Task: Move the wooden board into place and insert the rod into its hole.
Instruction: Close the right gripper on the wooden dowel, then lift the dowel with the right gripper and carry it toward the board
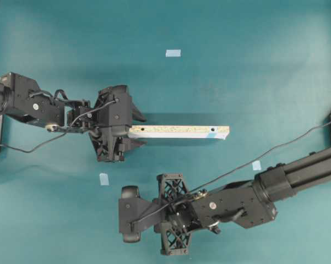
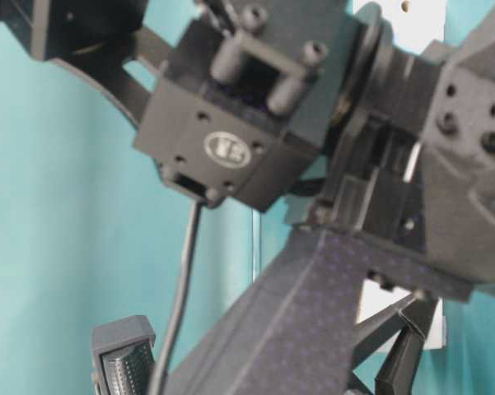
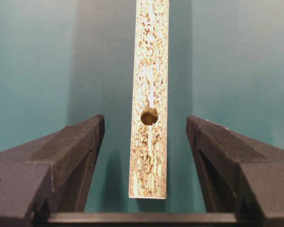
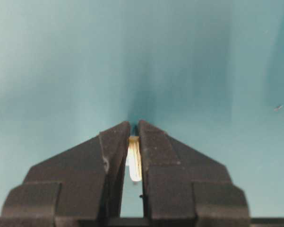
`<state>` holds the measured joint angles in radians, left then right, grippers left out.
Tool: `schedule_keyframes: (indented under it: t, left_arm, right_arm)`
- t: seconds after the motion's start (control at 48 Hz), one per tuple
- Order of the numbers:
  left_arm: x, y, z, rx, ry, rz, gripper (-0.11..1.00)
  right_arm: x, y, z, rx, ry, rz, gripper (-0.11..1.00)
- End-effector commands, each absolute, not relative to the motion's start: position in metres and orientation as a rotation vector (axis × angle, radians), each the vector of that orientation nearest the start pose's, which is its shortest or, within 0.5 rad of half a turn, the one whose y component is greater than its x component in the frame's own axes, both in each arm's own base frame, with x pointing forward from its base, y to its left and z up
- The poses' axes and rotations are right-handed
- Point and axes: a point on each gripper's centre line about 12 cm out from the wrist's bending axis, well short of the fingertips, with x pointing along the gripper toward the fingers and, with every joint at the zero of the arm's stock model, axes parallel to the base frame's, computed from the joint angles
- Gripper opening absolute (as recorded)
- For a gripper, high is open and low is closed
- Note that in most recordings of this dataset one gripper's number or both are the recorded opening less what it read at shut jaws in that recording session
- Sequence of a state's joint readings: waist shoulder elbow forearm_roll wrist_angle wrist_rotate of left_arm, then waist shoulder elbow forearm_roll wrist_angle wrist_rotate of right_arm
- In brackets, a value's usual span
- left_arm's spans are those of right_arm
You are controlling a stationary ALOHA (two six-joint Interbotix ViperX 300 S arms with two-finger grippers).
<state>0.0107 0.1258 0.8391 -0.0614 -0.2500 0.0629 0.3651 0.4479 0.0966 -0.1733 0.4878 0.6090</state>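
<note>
The wooden board (image 1: pixel 179 131) lies on the teal table, its speckled edge facing up and a light-blue mark (image 1: pixel 212 133) near its right end. My left gripper (image 1: pixel 139 131) stands open around the board's left end. In the left wrist view the board (image 3: pixel 150 71) runs between the two fingers (image 3: pixel 87 142) with a gap on each side, and its dark hole (image 3: pixel 149 116) shows. My right gripper (image 1: pixel 129 215) is low on the table, below the board and apart from it. In the right wrist view that gripper (image 4: pixel 134 126) is shut on the rod (image 4: pixel 134 158), a short cream dowel pinched near the fingertips.
Small light-blue tape squares lie on the table: one at the back (image 1: pixel 173 53), one left of my right gripper (image 1: pixel 104 179), one by the right arm (image 1: pixel 256 165). A cable (image 1: pixel 275 146) trails along the right arm. Arm hardware (image 2: pixel 255 123) fills the table-level view.
</note>
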Motion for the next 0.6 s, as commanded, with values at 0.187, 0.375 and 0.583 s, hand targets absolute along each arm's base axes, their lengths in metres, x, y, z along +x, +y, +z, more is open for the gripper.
schedule_keyframes:
  t: [0.187, 0.375, 0.583]
  left_arm:
    - [0.36, 0.006, 0.103, 0.002, 0.683, 0.025, 0.68]
    - [0.36, 0.006, 0.103, 0.002, 0.686, 0.025, 0.68]
    - [0.36, 0.006, 0.102, 0.002, 0.689, 0.025, 0.68]
  right_arm:
    - [0.476, 0.162, 0.204, 0.142, 0.825, 0.075, 0.09]
    - [0.469, 0.15, 0.234, 0.112, 0.698, 0.109, 0.09]
    - [0.45, 0.129, 0.248, 0.14, 0.563, 0.157, 0.09]
